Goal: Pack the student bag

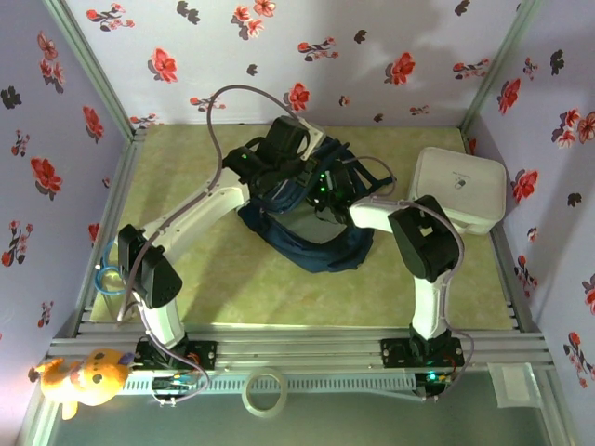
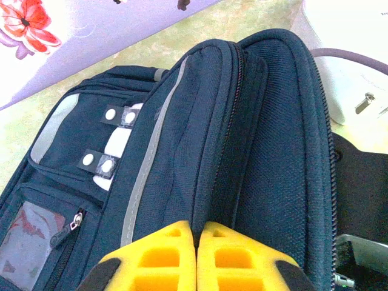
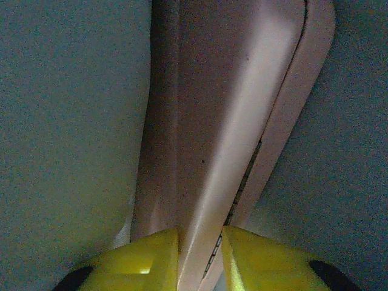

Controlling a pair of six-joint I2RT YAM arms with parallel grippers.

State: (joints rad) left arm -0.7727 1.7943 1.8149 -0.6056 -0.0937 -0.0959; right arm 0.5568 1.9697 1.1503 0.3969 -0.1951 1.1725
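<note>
Orange-and-yellow plush toy [image 1: 88,376] sits at the near left corner, outside the metal rail, and a roll of tape [image 1: 245,392] lies flat on the grey ledge between the two arm bases. Past the rail, a blue ring [image 1: 102,283] rests at the left edge of the mottled green desk [image 1: 232,297], beside the left arm's elbow. Both arms reach inward to the student bag [image 1: 279,228], which lies mid-desk toward the far wall with its dark straps spread toward the far side. The left end effector [image 2: 197,242] is at the bag's upper edge with its yellow fingers pressed together and no gap between them. A fold of navy fabric runs right up to them, but whether any is pinched I cannot tell. Ahead of it are the grey stripe, a grey patch, white snap tabs and a clear window pocket with a zip pull. The right end effector [image 3: 200,236] is set narrow, its fingers clamped on the edge of a slim pale case [image 3: 224,121], with dull blue-grey fabric on both sides. Just right of the bag, near the far right corner, stands a white rounded box [image 1: 460,190]. Floral walls [image 1: 279,56] close in the far side and both flanks.
</note>
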